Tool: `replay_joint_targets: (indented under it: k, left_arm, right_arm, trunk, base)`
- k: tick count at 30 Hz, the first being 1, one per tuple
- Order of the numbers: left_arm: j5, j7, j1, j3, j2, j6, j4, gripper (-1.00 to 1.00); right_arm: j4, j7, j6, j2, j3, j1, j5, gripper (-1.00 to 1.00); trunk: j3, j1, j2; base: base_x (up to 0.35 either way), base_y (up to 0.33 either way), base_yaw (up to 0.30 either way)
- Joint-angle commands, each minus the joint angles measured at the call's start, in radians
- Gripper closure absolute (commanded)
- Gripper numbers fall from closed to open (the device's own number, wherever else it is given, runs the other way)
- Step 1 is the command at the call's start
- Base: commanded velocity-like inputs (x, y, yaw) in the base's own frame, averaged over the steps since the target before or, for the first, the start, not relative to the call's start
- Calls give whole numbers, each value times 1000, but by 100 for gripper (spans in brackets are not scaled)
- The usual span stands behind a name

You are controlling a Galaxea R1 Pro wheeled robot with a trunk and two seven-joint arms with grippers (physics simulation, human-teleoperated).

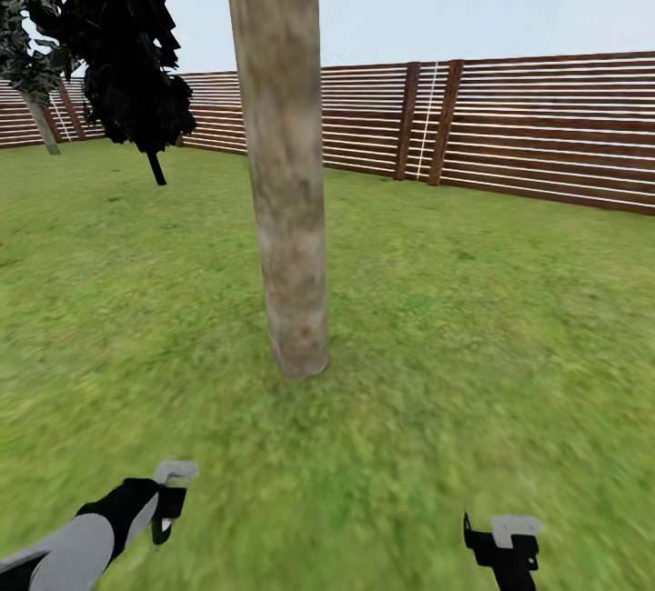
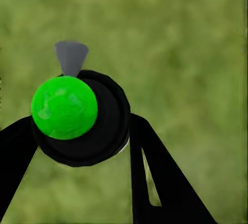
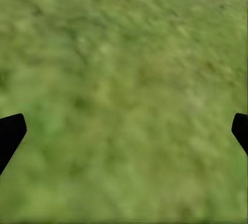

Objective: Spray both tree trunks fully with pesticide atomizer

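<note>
A thick, straight tree trunk (image 1: 284, 155) with mottled pale grey-tan bark rises from a green grass lawn (image 1: 473, 300) at the middle of the head view, a little way ahead of the robot. Behind it, a reddish-brown horizontal-slat wooden fence (image 1: 546, 132) runs along the far edge of the garden. At far left stands a thin-stemmed black conifer (image 1: 127, 45).

The left gripper (image 1: 168, 495) is low at the near left, above the grass. In the left wrist view its black fingers (image 2: 155, 182) are closed around a small dark round atomizer (image 2: 93, 123) with a bright green cap and a grey nozzle tip.

The right gripper (image 1: 505, 541) is low at the near right. In the right wrist view its black fingertips (image 3: 10, 133) sit spread wide at either edge, with bare grass between them.
</note>
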Motion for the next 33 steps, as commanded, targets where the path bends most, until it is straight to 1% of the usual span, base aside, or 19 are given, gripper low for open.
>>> replay_joint_targets:
  k: [1,3,5,17,21,27,33]
  left_arm:
    - [-12,-6,0,8,-10,43,-30,100]
    - [-12,-6,1,7,-26,74,-66,100]
    - [-13,-6,1,6,-34,84,-78,100]
    - [-10,-5,-2,8,-51,89,-159,100]
    - [-11,-5,-2,7,-60,92,-168,100]
    - [-10,-5,-2,7,-62,93,-169,100]
    - [-4,-5,-1,8,-63,92,-169,100]
  right_arm:
    - [1,-5,-4,2,-6,1,10,-100]
    - [5,-5,-5,3,-6,2,10,-100]
    - [6,-5,-5,4,-6,2,10,-100]
    - [8,-6,-6,7,-6,2,9,-100]
    - [8,-7,-6,6,-6,2,9,-100]
    - [8,-7,-6,5,-6,2,9,-100]
    - [8,-7,-6,5,-7,2,9,-100]
  trunk:
    - [-1,0,0]
    - [-1,0,0]
    - [-1,0,0]
    - [-1,0,0]
    - [-1,0,0]
    - [-1,0,0]
    - [-1,0,0]
  base:
    - [207,-147,0]
    - [221,-160,0]
    - [224,-182,0]
    - [166,-235,-11]
    - [61,-264,-219]
    - [239,-191,-262]
    - [246,-65,-252]
